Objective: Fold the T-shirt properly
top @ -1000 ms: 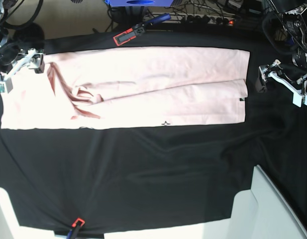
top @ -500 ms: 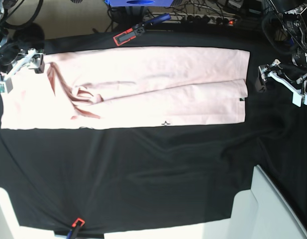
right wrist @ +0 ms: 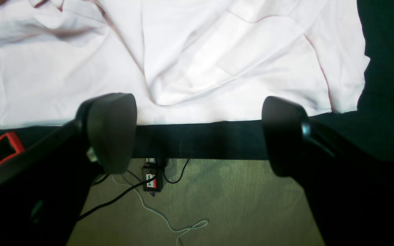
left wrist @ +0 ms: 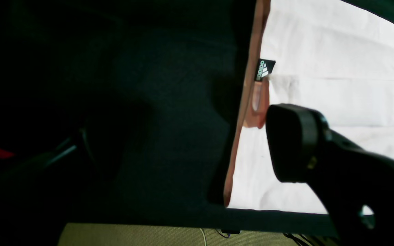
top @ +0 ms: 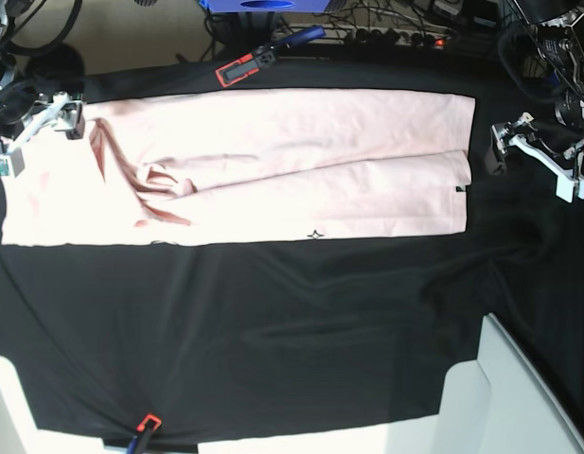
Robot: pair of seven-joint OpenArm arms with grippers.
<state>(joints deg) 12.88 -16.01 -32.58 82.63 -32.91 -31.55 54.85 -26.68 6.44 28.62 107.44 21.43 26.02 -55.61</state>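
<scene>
the t-shirt [top: 263, 165] lies on the black-clothed worktop [top: 301, 331] as a long band, sides apparently folded in; crosswise folds look still to do. soft pale pink cotton, creased at its collar end. right end effector [right wrist: 197, 133] gapes empty there; left end effector [top: 528, 156] beside the hem, opening unclear.

Two robot arms with dark, mostly black bodies and bundled black cables near their upper joints. The left gripper [top: 530, 151] has pale silver-white metal brackets ending in black fingertips. The right gripper [top: 34, 132] has the same white brackets with black ends. Seen close from the wrist cameras, the fingers [right wrist: 109, 131] are matte black, rounded, paddle-shaped pads on thick black stems, and one stem of the left gripper [left wrist: 351, 164] has a small round hole.
</scene>
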